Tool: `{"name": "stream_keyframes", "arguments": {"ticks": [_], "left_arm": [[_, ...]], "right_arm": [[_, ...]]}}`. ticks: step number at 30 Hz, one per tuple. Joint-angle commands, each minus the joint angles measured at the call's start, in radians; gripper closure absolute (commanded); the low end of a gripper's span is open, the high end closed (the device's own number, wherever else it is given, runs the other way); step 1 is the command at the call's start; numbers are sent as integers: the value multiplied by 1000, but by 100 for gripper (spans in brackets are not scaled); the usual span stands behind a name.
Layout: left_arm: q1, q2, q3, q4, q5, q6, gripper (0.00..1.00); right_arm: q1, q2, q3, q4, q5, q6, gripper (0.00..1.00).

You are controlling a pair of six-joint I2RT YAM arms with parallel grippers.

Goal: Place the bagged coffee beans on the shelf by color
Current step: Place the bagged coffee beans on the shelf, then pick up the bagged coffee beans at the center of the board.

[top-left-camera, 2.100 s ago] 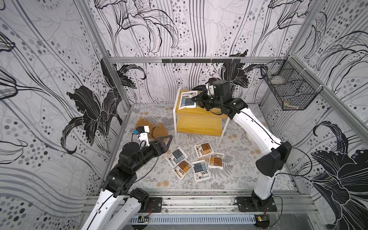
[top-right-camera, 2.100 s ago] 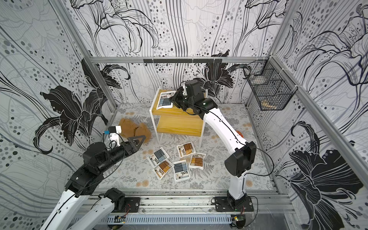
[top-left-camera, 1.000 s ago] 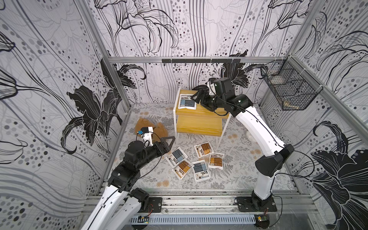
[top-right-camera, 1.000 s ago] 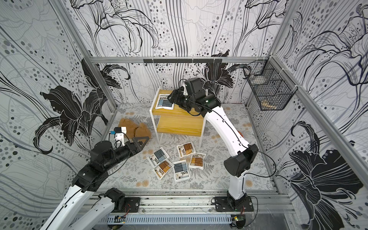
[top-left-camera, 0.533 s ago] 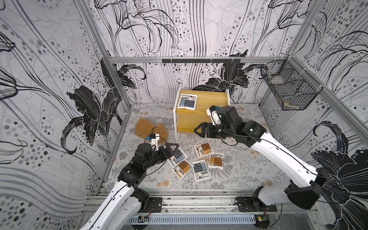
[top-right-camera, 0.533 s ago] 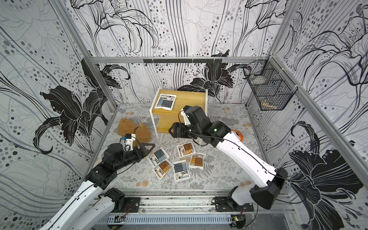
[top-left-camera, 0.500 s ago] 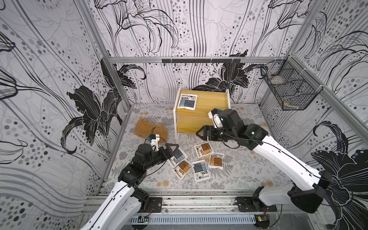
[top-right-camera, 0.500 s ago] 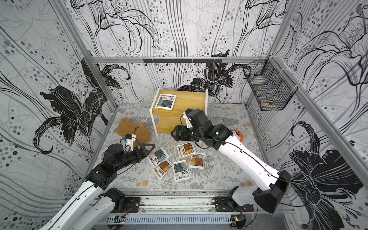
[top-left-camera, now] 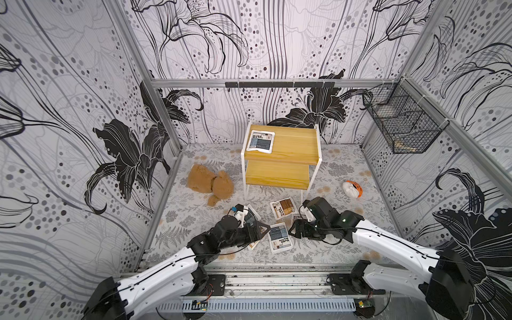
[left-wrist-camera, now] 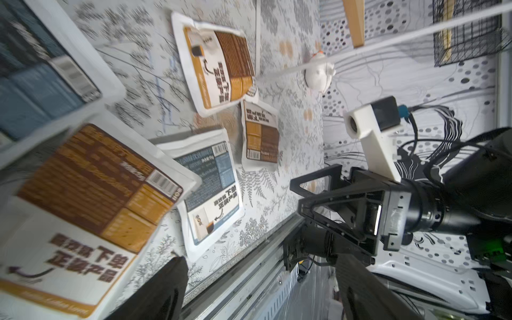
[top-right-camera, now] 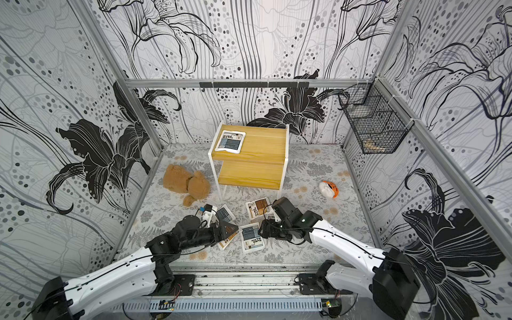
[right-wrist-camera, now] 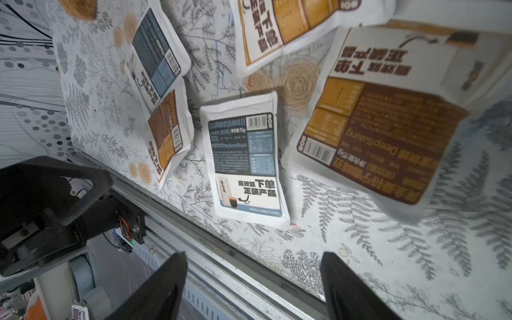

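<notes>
Both arms reach low over the near part of the floor, where five pouches lie loose, close to the metal rail (top-left-camera: 277, 273) along the near edge. The left gripper (top-left-camera: 261, 230) hangs over the near brown-orange pouch (left-wrist-camera: 91, 199). Its fingers (left-wrist-camera: 158, 288) are spread wide with nothing between them. The right gripper (top-left-camera: 291, 230) is likewise spread and empty, fingers (right-wrist-camera: 163, 285) well apart in the right wrist view.

Between the two grippers lies the middle blue-grey pouch (top-left-camera: 280, 238), flat, with its long axis running near to far at a slight tilt. Its dark label panel is at the far end and its white printed end points toward the rail. Only narrow strips of floor part it from either gripper. The far brown-orange pouch (top-left-camera: 285, 207) lies just in front of the shelf's right leg.

The shelf (top-left-camera: 293, 144) stands at the far middle. The shelved blue-grey pouch (top-left-camera: 260, 141) sits in the far-left corner of the top board, against the left frame, long axis near to far. Bare wood runs to its right. A teddy bear (top-left-camera: 210, 182) lies to the left of the shelf and a ball toy (top-left-camera: 352, 189) to its right.
</notes>
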Motion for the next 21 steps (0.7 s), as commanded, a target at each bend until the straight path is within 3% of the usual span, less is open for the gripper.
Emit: {"name": "stream_keyframes", "arguments": {"ticks": [1,7,21], "left_arm": [[-65,86,-1,197,-71,-55,12],[-115,227,-14,345,-70,-97,12],[-119,410,-24,450,-52,-100,11]], "right_arm": [[5,14,-37,115,-48,12,19],[4,68,-103,207,-93,-3,20],[-9,162,-166,336,-139,-5,22]]}}
